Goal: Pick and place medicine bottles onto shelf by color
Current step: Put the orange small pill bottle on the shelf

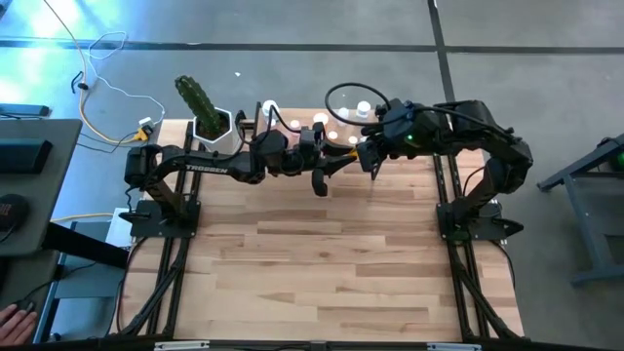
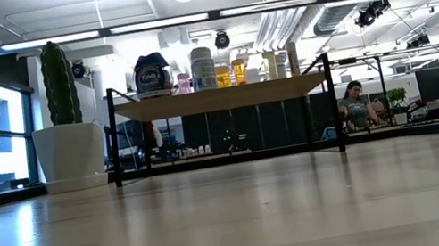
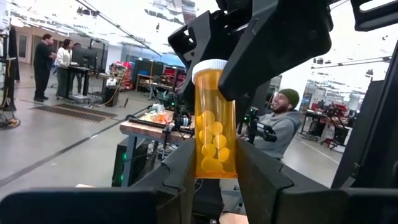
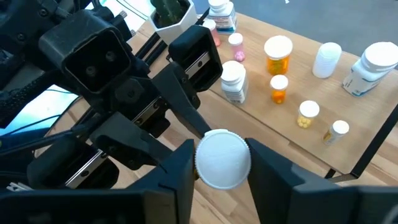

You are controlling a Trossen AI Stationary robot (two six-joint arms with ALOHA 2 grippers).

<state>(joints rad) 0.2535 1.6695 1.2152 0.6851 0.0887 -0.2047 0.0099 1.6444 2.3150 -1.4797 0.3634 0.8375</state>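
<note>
Orange bottle (image 3: 214,121) upright in mid-air, gripped low by left tool (image 3: 214,171), cap held in right tool (image 4: 222,163); shelf (image 4: 311,146) just beyond.

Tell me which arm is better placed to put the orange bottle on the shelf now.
Probably the right. The left gripper clasps the orange bottle by its body, the right gripper by its cap. The right wrist view looks down on the shelf, where other orange bottles stand.
</note>
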